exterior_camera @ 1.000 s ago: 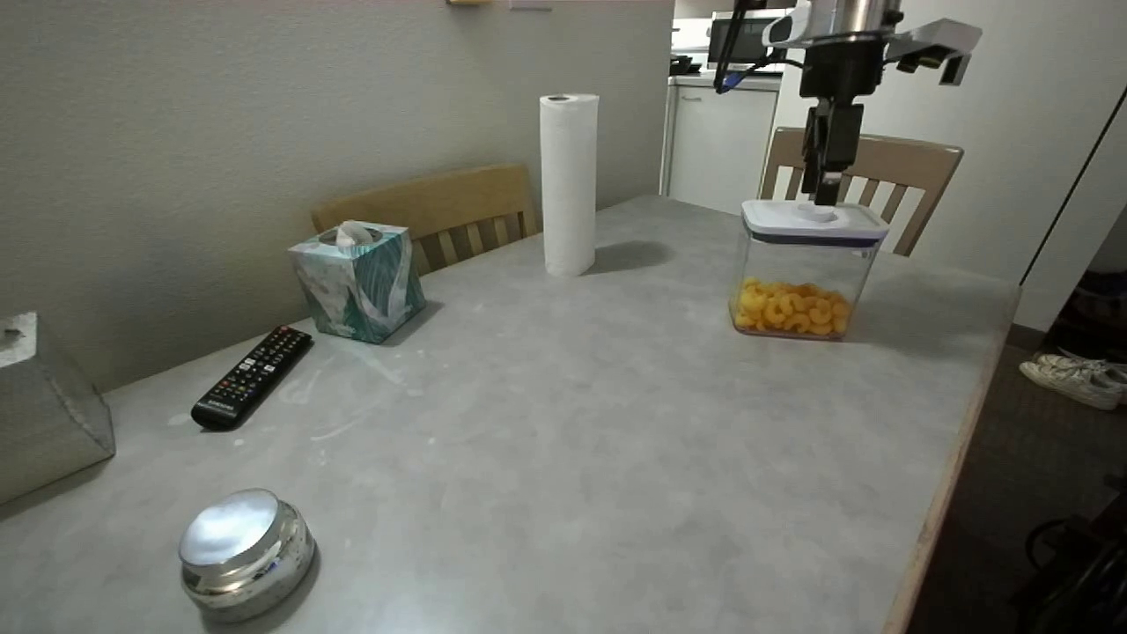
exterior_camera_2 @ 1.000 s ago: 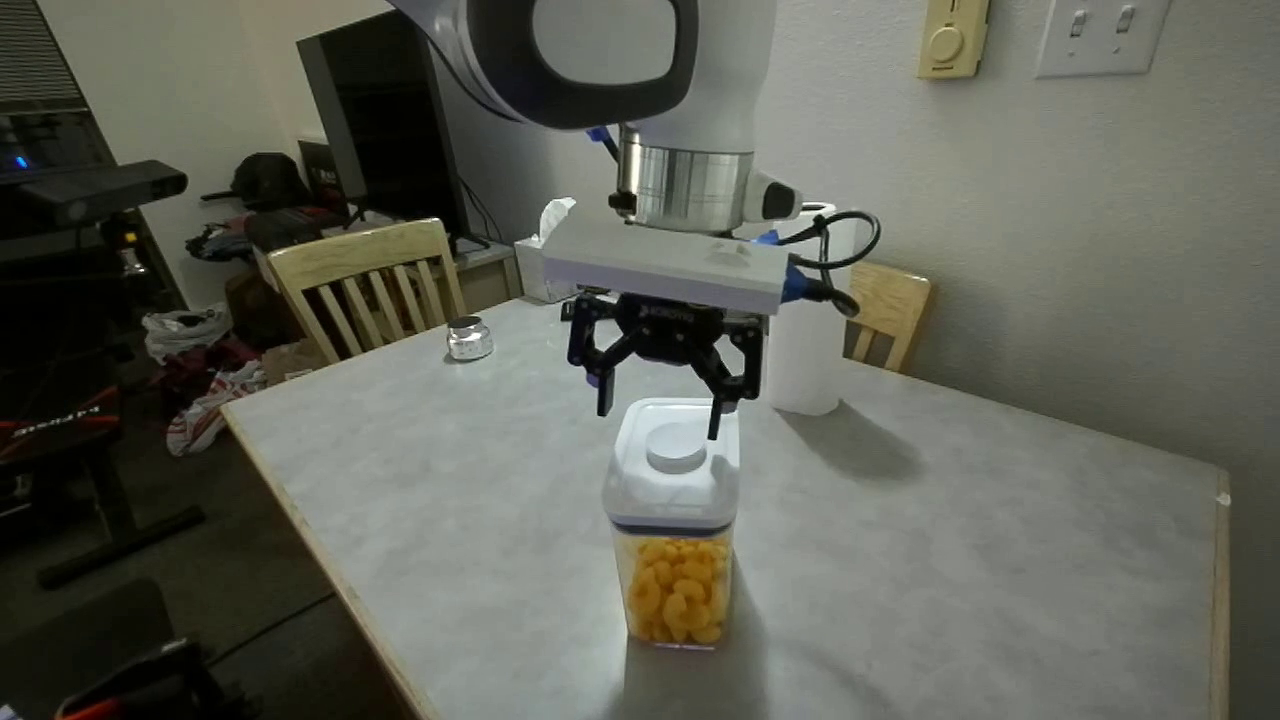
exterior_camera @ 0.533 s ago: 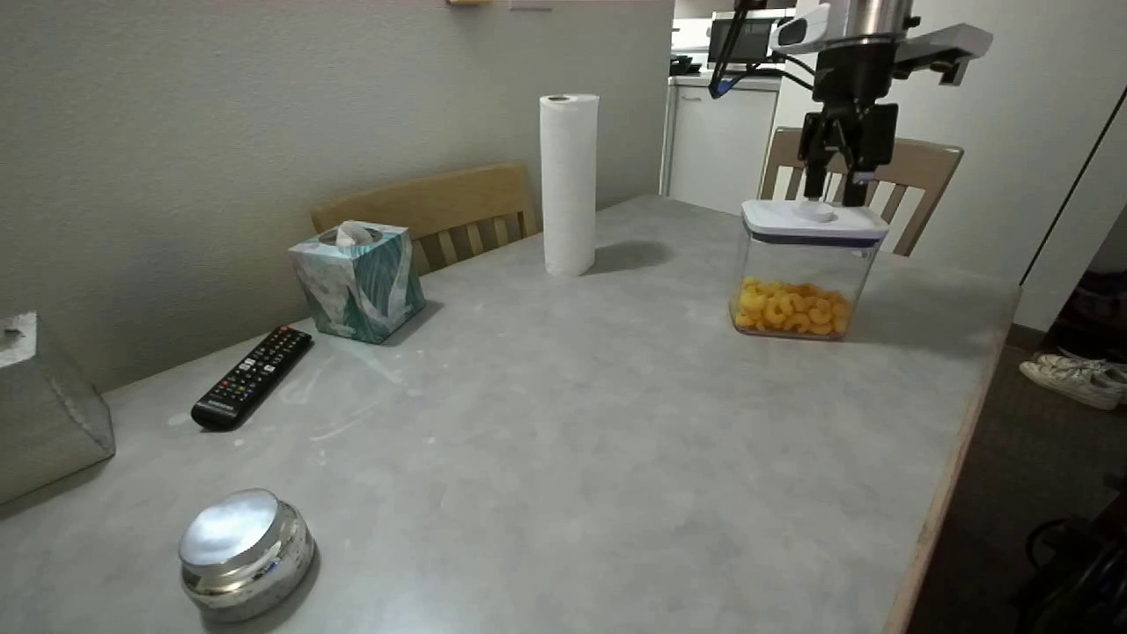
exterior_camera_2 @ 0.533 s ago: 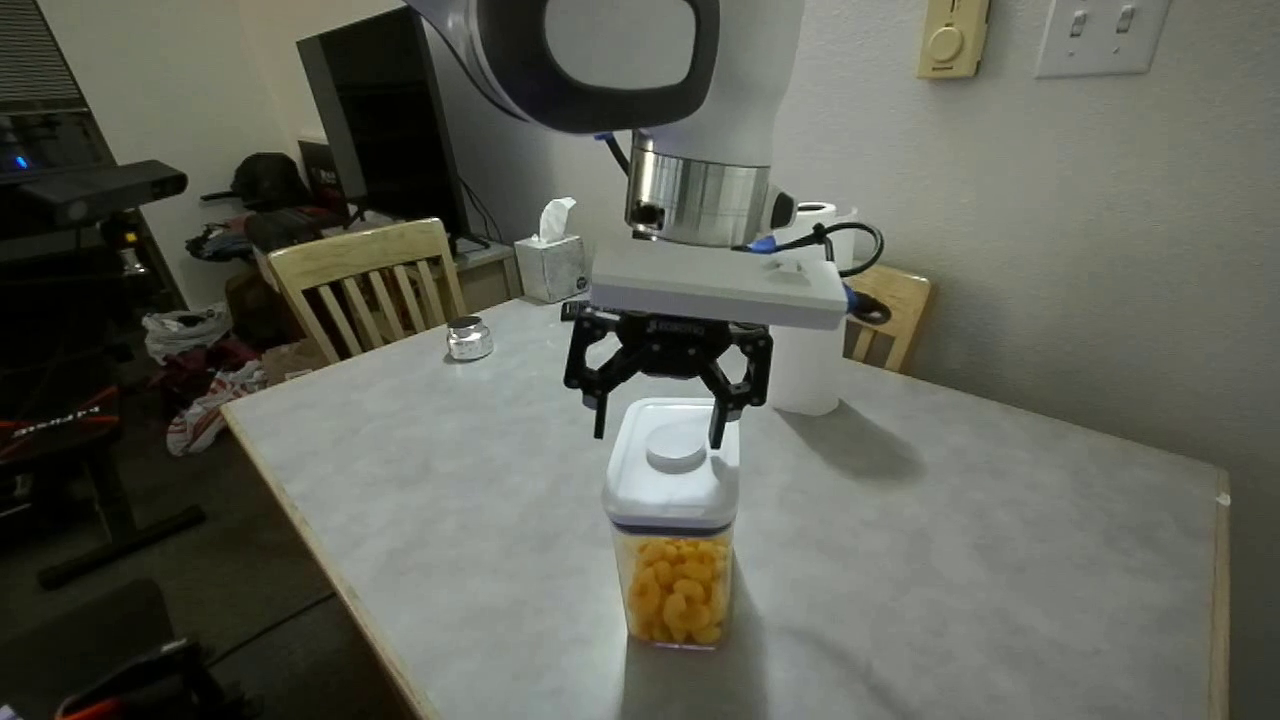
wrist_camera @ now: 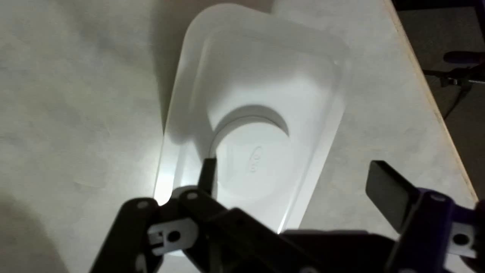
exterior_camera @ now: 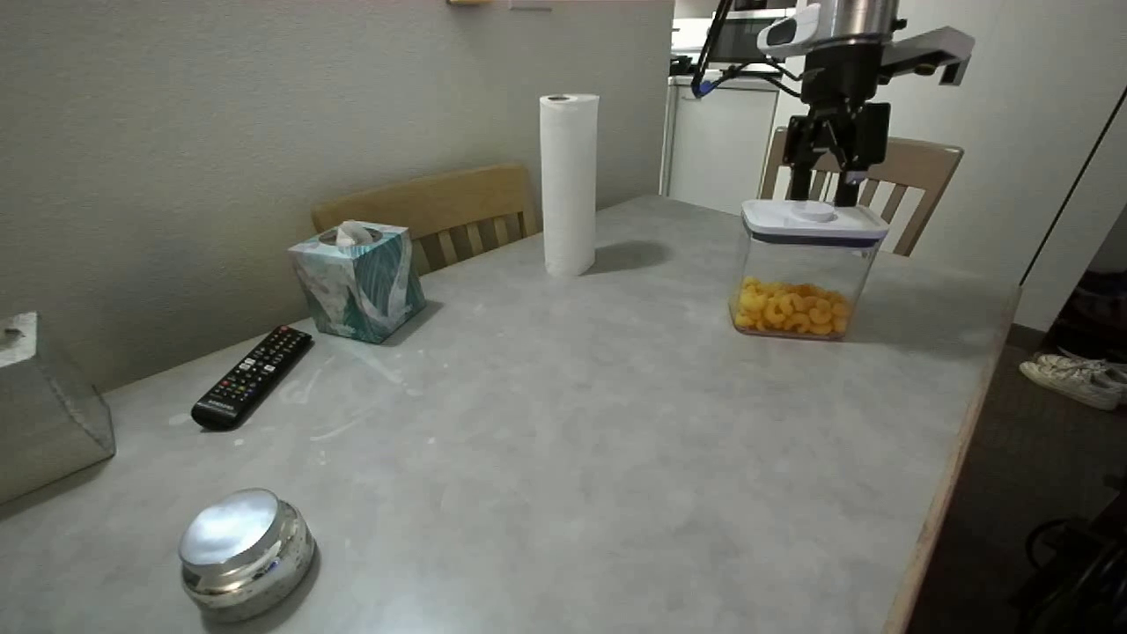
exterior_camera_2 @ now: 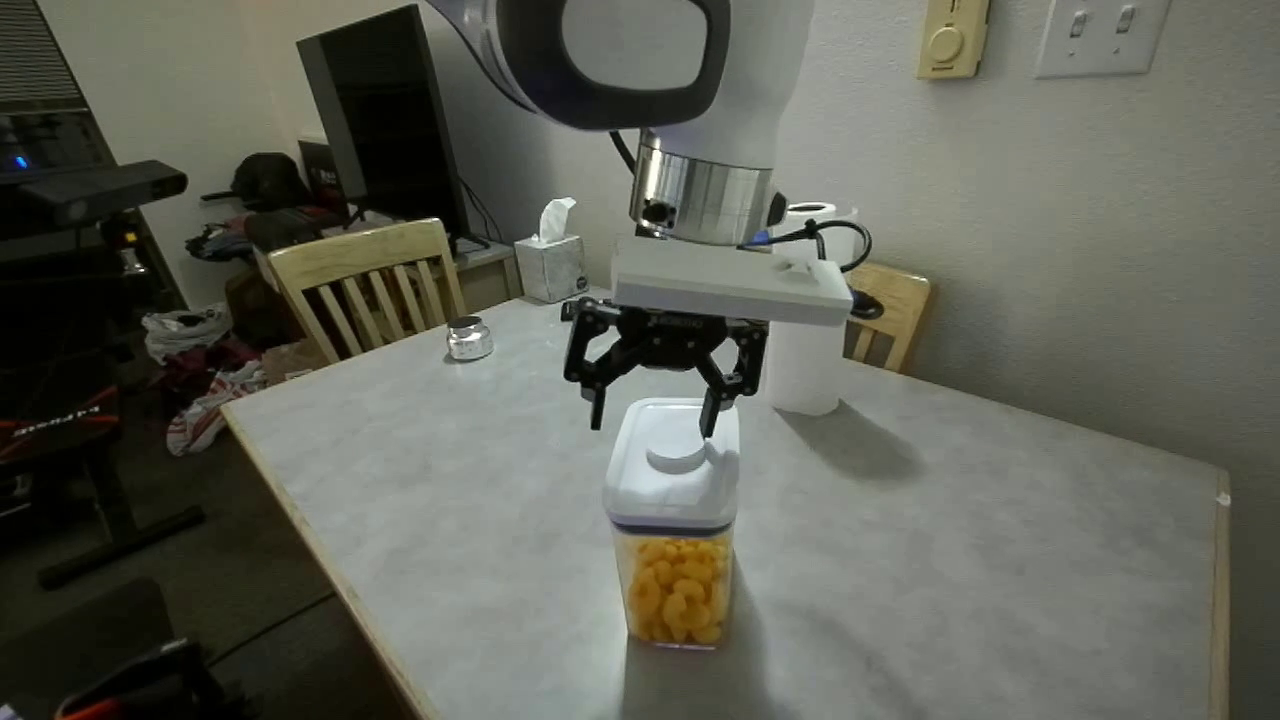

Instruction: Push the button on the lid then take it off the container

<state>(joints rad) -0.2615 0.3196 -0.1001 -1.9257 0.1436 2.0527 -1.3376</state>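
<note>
The clear container (exterior_camera: 792, 264) stands upright on the table with yellow-orange pieces in its lower part; it also shows in an exterior view (exterior_camera_2: 675, 590). The white lid (exterior_camera_2: 650, 505) sits on it and fills the middle of the wrist view (wrist_camera: 261, 64). The round white button (wrist_camera: 254, 167) stands raised at the lid's centre and shows in both exterior views (exterior_camera: 812, 211) (exterior_camera_2: 676, 450). My gripper (exterior_camera_2: 652, 428) is open and empty, low over the lid. In the wrist view one fingertip (wrist_camera: 207, 172) lies over the button's edge, the other beyond the lid's side. Contact cannot be told.
A paper towel roll (exterior_camera: 570, 185) stands behind the container. A teal tissue box (exterior_camera: 357, 282), a black remote (exterior_camera: 253, 377), a round metal jar (exterior_camera: 246, 555) and a grey tissue box (exterior_camera: 53, 414) are farther along the table. The table edge (wrist_camera: 432, 94) runs near the container.
My gripper has turned about its upright axis, so both fingers now show apart in an exterior view. It has then shifted slightly sideways over the lid. Container, lid and button have not visibly moved.
</note>
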